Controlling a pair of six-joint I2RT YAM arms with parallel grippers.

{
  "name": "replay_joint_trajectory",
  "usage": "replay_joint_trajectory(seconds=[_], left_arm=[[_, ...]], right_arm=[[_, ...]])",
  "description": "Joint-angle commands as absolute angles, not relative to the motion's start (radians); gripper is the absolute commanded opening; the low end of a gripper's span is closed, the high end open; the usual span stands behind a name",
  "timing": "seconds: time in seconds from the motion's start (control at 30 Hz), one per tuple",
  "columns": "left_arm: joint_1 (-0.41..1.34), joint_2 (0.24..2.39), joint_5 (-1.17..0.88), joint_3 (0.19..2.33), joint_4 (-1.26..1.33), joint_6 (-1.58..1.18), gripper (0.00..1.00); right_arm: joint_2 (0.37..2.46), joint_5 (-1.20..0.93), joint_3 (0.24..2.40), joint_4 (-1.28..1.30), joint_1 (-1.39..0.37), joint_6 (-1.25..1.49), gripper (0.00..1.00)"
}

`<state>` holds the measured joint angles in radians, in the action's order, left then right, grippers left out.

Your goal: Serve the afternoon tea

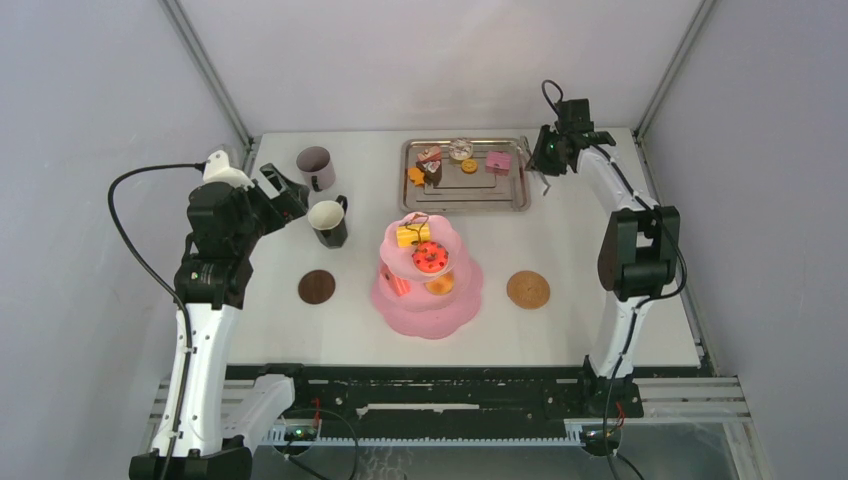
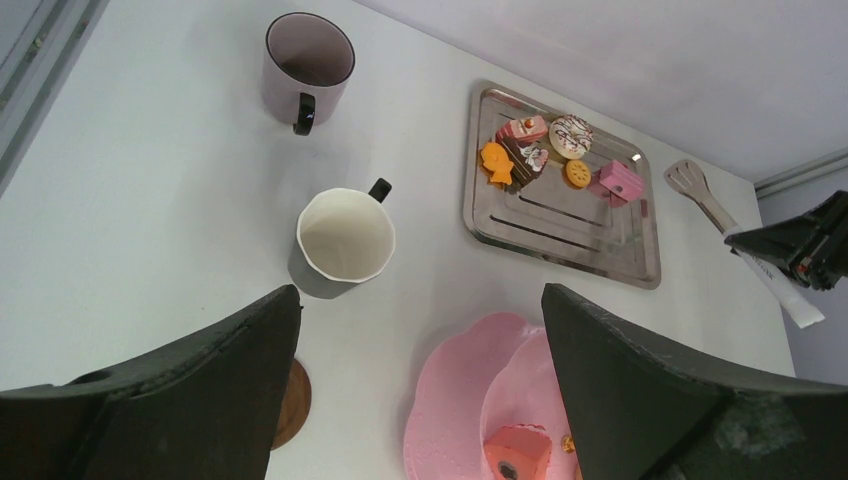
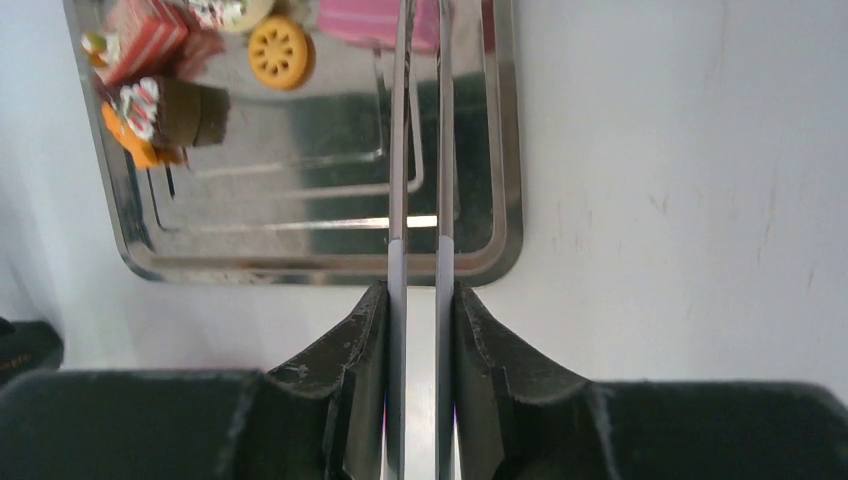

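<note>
The pink three-tier stand [image 1: 428, 305] [image 2: 465, 400] sits mid-table with a yellow cake [image 1: 412, 235], a red tart [image 1: 431, 257] and other pastries on its tiers. More toy cakes [image 1: 432, 162] [image 2: 525, 150] [image 3: 160, 95] lie on the steel tray. The black mug [image 1: 329, 222] [image 2: 343, 245] and the mauve mug [image 1: 315, 167] [image 2: 307, 68] stand at the left. My left gripper [image 1: 285, 190] [image 2: 418, 300] hovers open and holds nothing, near the black mug. My right gripper [image 1: 552, 150] [image 3: 421, 300] is shut on metal tongs [image 3: 420, 150] [image 2: 700, 190], whose tips reach over the tray's right part near a pink cake [image 3: 370, 20].
The rectangular steel tray [image 1: 465, 200] [image 2: 560, 225] [image 3: 300, 200] lies at the back centre. Two round brown coasters [image 1: 317, 287] [image 1: 528, 290] flank the stand; the left coaster [image 2: 290, 405] shows beside my left finger. Enclosure walls stand close at the left, right and back.
</note>
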<state>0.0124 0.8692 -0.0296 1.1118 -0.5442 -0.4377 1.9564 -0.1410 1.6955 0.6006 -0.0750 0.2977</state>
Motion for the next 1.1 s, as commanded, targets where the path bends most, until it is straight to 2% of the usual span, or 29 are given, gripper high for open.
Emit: replay_joint_trajectory(seconds=[0.0,0.17,0.33,0.67,0.93,1.0,1.07], left_arm=[[0.004,0.857,-0.011,1.133,-0.534,-0.439,0.94],[0.004,0.862,-0.001,1.139,-0.542,-0.434,0.94],[0.003,0.869,0.001,1.141,-0.544,-0.431,0.94],[0.002,0.867,-0.008,1.127,-0.542,-0.433,0.94],[0.003,0.854,-0.017,1.125,-0.538,-0.43,0.94],[0.003,0.847,-0.016,1.119,-0.537,-0.431,0.94],[0.002,0.842,-0.014,1.115,-0.538,-0.431,0.94]], right_arm=[[2.038,-0.134,1.838,0.563,-0.067,0.308,0.0],[2.157,-0.157,1.959,0.597,-0.068,0.31,0.0],[2.177,-0.179,1.952,0.615,-0.072,0.298,0.0],[1.988,-0.255,1.679,0.541,-0.084,0.306,0.0],[1.843,-0.078,1.569,0.548,-0.083,0.299,0.0],[1.795,-0.057,1.531,0.558,-0.092,0.274,0.04],[1.747,-0.028,1.48,0.561,-0.111,0.249,0.14]])
